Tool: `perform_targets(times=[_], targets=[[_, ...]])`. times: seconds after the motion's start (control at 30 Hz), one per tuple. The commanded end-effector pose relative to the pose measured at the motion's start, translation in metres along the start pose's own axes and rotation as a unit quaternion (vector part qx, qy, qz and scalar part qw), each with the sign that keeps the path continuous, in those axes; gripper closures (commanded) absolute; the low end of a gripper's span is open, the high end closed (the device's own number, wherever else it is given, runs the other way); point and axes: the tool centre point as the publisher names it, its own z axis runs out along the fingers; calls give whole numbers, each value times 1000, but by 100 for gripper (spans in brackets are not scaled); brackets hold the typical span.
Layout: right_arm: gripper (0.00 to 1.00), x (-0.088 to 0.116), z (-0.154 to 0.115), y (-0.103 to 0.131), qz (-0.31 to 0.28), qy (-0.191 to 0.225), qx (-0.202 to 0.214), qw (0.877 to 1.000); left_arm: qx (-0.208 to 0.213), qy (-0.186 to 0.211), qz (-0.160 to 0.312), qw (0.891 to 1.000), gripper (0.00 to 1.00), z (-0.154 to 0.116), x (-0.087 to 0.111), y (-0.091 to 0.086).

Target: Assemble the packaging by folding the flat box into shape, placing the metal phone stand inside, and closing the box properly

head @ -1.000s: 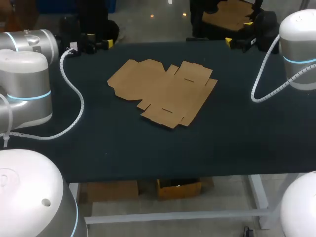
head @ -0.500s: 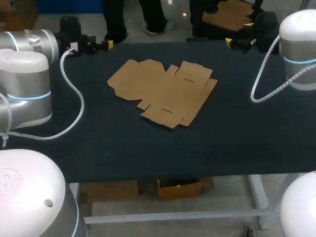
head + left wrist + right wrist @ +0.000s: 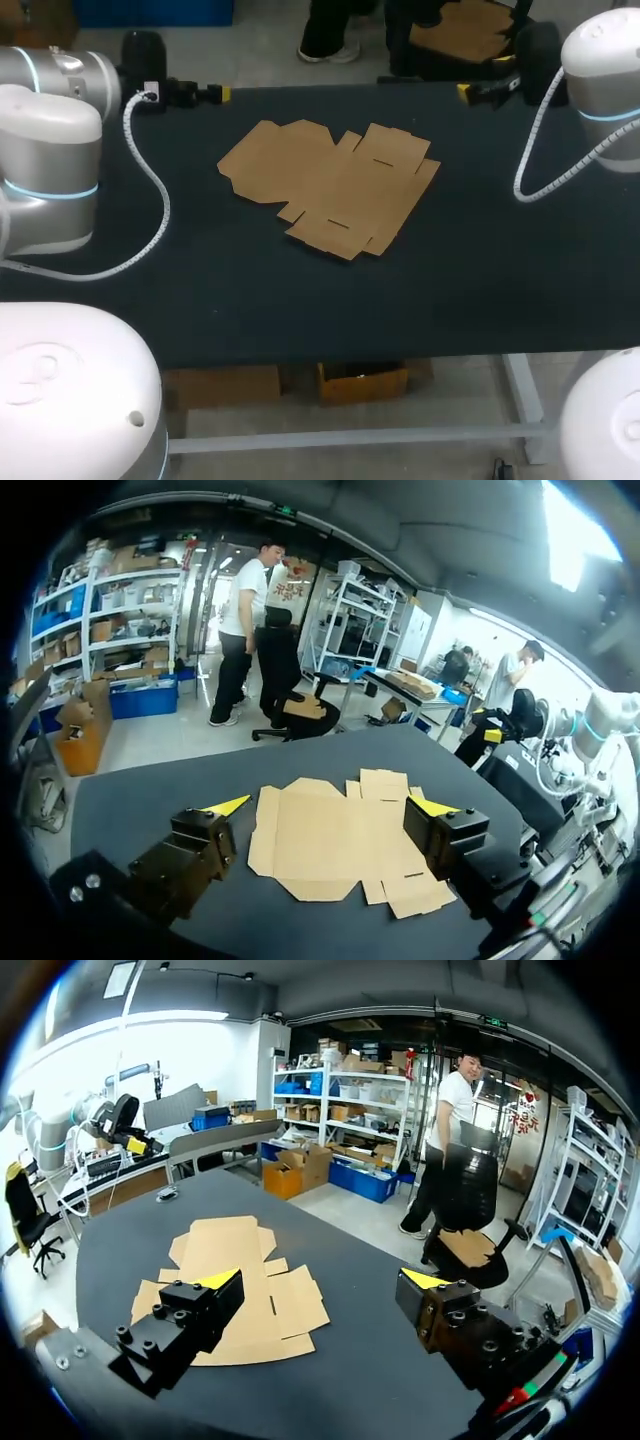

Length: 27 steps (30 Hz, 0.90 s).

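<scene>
A flat brown cardboard box blank (image 3: pixel 330 185) lies unfolded on the dark table, a little behind its middle. My left gripper (image 3: pixel 205 93) hangs at the table's far left edge, open and empty; in its own view the blank (image 3: pixel 345 840) lies ahead of the spread fingers (image 3: pixel 330 805). My right gripper (image 3: pixel 485 90) is at the far right edge, open too, and its view shows the blank (image 3: pixel 235 1285) ahead and off to one side of the gripper (image 3: pixel 320 1278). A small metal object, likely the phone stand, shows near the table's left end in my right gripper's view.
The dark table (image 3: pixel 470 270) is bare around the blank. White cables (image 3: pixel 150 190) hang from both arms over its left and right sides.
Both arms have shifted slightly, the left gripper a little inward and toward the front. The cardboard blank has not moved.
</scene>
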Motion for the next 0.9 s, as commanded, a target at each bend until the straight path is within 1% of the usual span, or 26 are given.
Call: perform_targets(times=[0.03, 0.13, 0.3, 0.47, 0.53, 0.73, 0.9], targets=[[0, 2, -10, 2, 9, 4, 63, 998, -40, 1, -12, 999, 0, -15, 4, 3], [0, 6, -13, -2, 18, 6, 81, 997, -56, 5, -20, 998, 0, -20, 8, 9], [0, 9, -19, -10, 51, 14, 107, 993, -84, 0, -43, 996, 0, -27, 10, 17], [0, 12, -25, -20, 77, 21, 133, 988, -115, -12, -51, 992, 0, -32, 16, 26], [0, 14, -28, -25, 86, 24, 137, 987, -125, -12, -58, 990, 0, -33, 18, 30], [0, 21, -34, -38, 112, 33, 167, 979, -160, -28, -82, 983, 0, -41, 24, 45], [0, 25, -40, -50, 140, 33, 184, 972, -179, -27, -92, 979, 0, -48, 30, 56]])
